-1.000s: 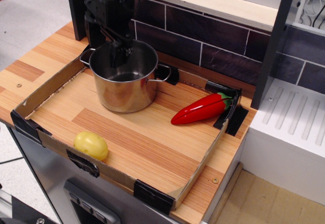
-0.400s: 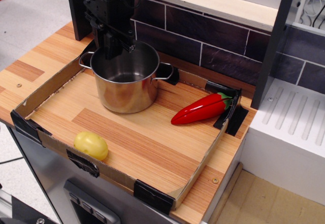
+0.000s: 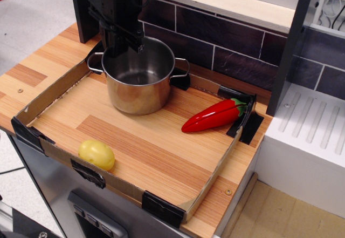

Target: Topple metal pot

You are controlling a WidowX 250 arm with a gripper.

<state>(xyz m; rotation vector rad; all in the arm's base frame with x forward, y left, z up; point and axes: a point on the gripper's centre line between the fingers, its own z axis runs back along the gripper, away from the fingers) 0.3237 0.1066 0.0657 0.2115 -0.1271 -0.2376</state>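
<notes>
The pot [image 3: 139, 76] stands upright at 11 o'clock on the bench [image 3: 161, 151], inside a low cardboard tray [image 3: 54, 89]. The black pincer [image 3: 125, 42] sits at the pot's back-left rim; whether it grips that rim I cannot tell. To tip it, drag the rim high toward 5 o'clock, where the wood is free. Polished steel, thin wire handles, smooth laminate: expect sliding before tipping.

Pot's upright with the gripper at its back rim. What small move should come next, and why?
Probably pull the rim forward and down, toward the potato. The pot stands upright, the gripper sits at its back-left rim, and open board lies in front. Whether the jaws grip the rim is unclear.
</notes>
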